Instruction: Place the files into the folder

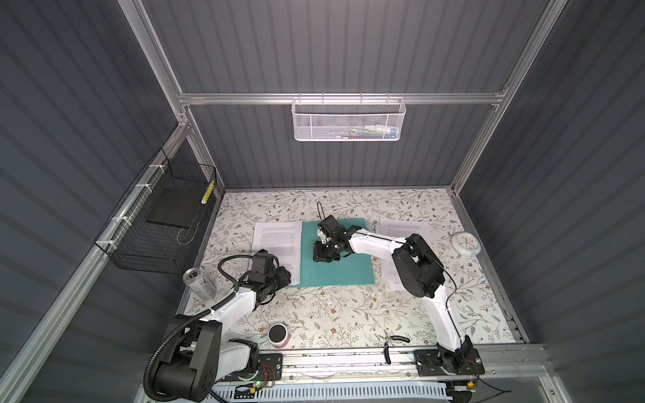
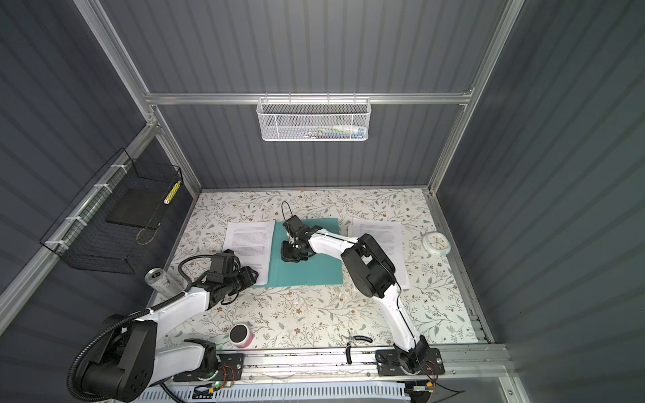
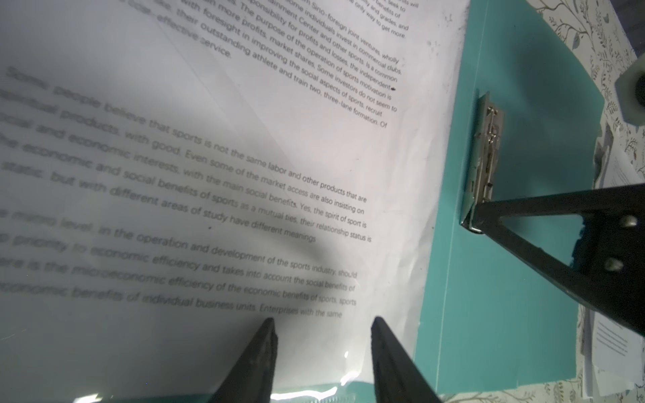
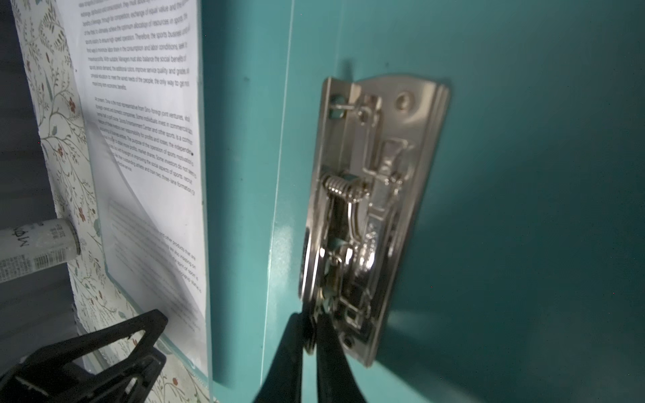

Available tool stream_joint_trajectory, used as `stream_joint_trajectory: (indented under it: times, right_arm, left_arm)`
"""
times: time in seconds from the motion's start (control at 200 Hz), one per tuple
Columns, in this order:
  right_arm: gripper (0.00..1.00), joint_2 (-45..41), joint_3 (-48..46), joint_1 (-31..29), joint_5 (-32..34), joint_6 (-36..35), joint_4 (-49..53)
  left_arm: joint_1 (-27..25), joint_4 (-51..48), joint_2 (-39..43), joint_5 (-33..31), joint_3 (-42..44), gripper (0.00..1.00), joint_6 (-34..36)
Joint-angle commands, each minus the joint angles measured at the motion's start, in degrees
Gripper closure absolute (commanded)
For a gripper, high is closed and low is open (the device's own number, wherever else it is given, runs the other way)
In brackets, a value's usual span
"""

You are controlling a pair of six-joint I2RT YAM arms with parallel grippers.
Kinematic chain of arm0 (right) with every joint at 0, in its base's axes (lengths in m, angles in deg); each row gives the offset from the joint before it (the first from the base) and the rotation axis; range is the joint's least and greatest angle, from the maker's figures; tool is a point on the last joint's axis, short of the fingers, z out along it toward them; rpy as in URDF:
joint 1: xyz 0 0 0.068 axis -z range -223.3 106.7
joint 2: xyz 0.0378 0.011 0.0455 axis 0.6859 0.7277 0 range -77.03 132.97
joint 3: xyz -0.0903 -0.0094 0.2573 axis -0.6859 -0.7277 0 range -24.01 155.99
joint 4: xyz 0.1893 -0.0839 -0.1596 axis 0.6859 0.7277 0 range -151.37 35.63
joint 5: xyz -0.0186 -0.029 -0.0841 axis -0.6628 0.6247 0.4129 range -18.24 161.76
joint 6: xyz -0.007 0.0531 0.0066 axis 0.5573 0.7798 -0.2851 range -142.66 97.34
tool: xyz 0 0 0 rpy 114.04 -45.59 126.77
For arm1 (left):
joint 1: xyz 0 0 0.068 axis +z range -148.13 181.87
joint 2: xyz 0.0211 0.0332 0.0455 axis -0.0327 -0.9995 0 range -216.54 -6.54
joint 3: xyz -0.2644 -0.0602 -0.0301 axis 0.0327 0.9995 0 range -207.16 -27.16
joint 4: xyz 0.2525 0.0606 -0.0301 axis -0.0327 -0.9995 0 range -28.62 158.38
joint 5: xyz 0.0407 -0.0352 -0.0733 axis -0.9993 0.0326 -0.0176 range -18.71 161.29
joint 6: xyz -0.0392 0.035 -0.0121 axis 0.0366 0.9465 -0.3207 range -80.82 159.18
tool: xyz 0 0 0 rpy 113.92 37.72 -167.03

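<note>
The teal folder (image 1: pixel 349 272) (image 2: pixel 314 275) lies open at the table's middle. A printed white sheet of the files (image 1: pixel 277 244) (image 3: pixel 244 157) rests on its left half. More files (image 1: pixel 405 226) lie to the right, partly hidden by the right arm. My right gripper (image 1: pixel 324 258) (image 4: pixel 309 319) is shut on the lever end of the folder's metal clip (image 4: pixel 370 209) (image 3: pixel 485 157). Over the sheet's near margin my left gripper (image 1: pixel 288 275) (image 3: pixel 323 322) stands open, nothing between its fingers.
A silver can (image 1: pixel 199 282) stands left of the folder, a pink jar with a black lid (image 1: pixel 278 335) near the front, a white clock (image 1: pixel 464 244) at far right. A black wire basket (image 1: pixel 157 226) hangs on the left wall, a white mesh basket (image 1: pixel 349 118) at the back.
</note>
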Motion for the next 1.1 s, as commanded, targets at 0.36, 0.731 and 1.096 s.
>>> stream_joint_trajectory:
  times: [0.36,0.731,1.096]
  right_arm:
    - [0.93,2.6,-4.5,1.0,0.6,1.1,2.8]
    - [1.00,7.6,-2.3,1.6,6.9,3.1,14.8]
    - [1.00,8.5,-3.3,3.4,4.6,3.0,15.4]
  left_arm:
    - [0.3,-0.6,-3.3,0.1,-0.5,0.56,0.2]
    - [0.3,-2.2,-4.6,-1.9,-1.5,0.56,-0.4]
    - [0.4,-2.5,-4.6,-2.4,-1.6,0.56,-0.5]
